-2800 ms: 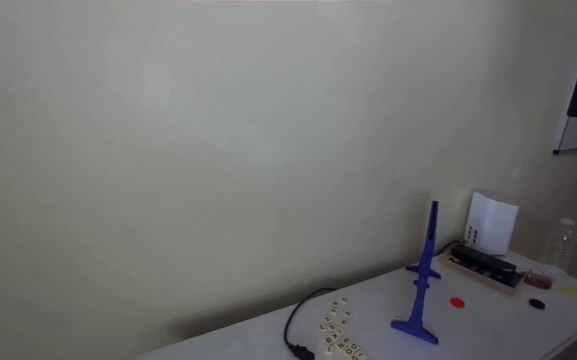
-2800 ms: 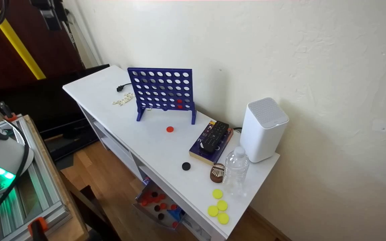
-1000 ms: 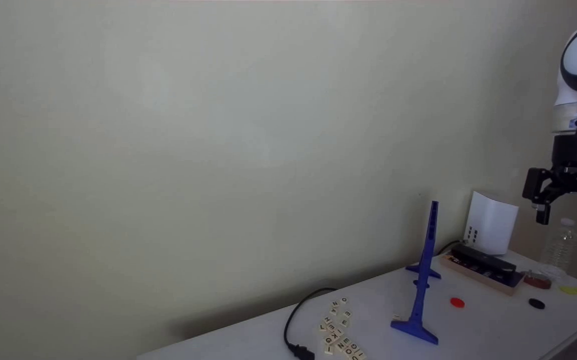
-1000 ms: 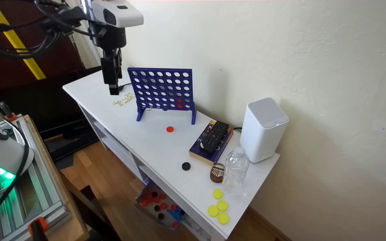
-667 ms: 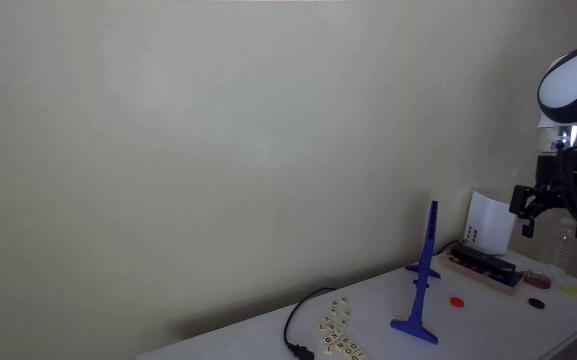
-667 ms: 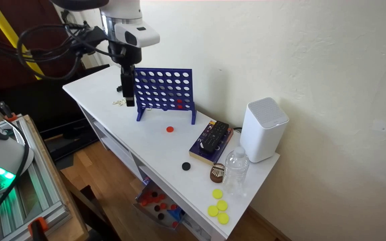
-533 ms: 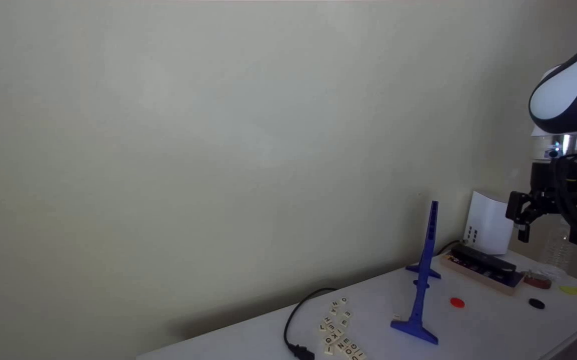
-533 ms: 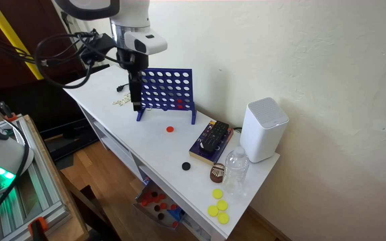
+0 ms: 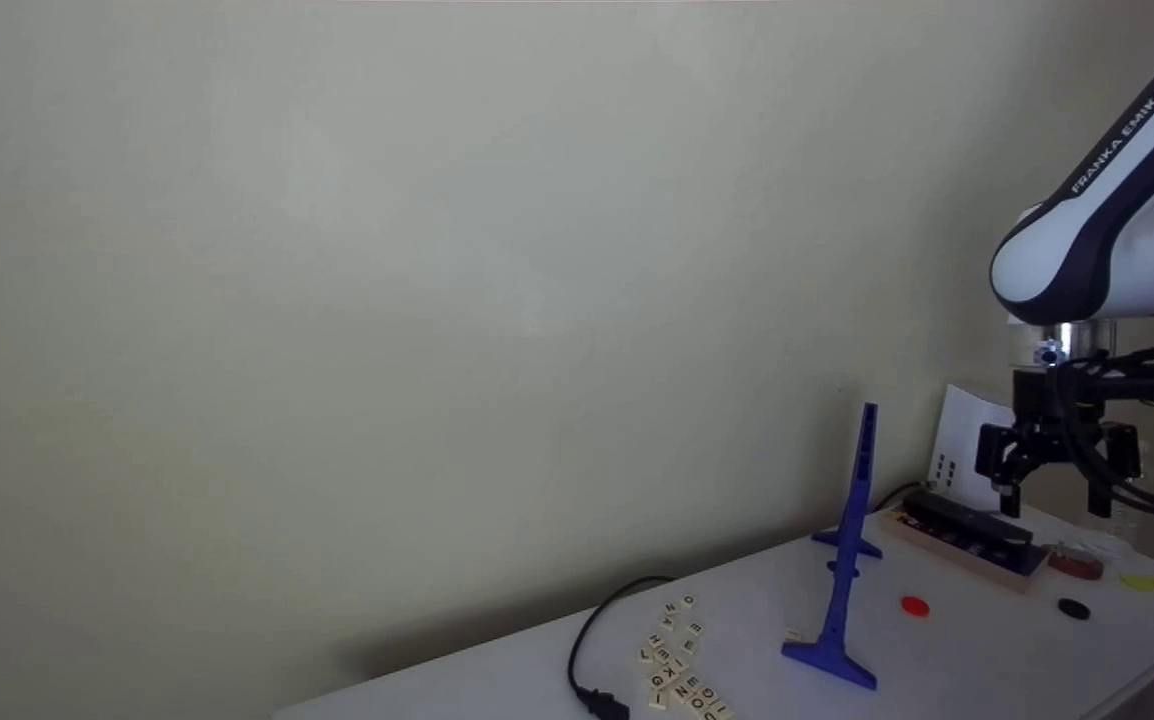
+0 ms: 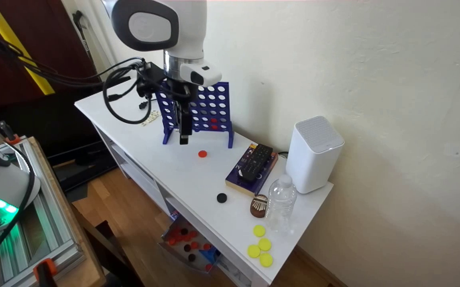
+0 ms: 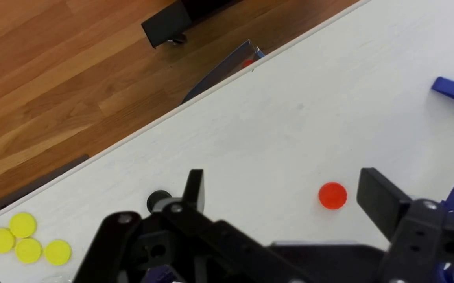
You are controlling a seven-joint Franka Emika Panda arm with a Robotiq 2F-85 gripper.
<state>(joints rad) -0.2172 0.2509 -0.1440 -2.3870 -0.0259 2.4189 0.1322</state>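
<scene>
Above the table point(image 11: 250, 133) — tool point(image 11: 284, 186), fingers point(image 11: 378, 200) apart — red disc point(image 11: 332, 195) visible between them in wrist view only.

In an exterior view, the game stand point(image 10: 207, 101) is on the table point(image 10: 182, 175), with letter tiles point(image 10: 154, 116) to its left. The gripper point(image 10: 184, 139) hangs in front of it, and a game piece point(image 10: 202, 154) lies in front too. Right of the stand, a remote point(image 10: 255, 162) sits on a book point(image 10: 262, 174), with another piece point(image 10: 222, 197) in front. A bottle point(image 10: 282, 199) stands in front of a box point(image 10: 315, 159), by four pieces point(image 10: 265, 244)
</scene>
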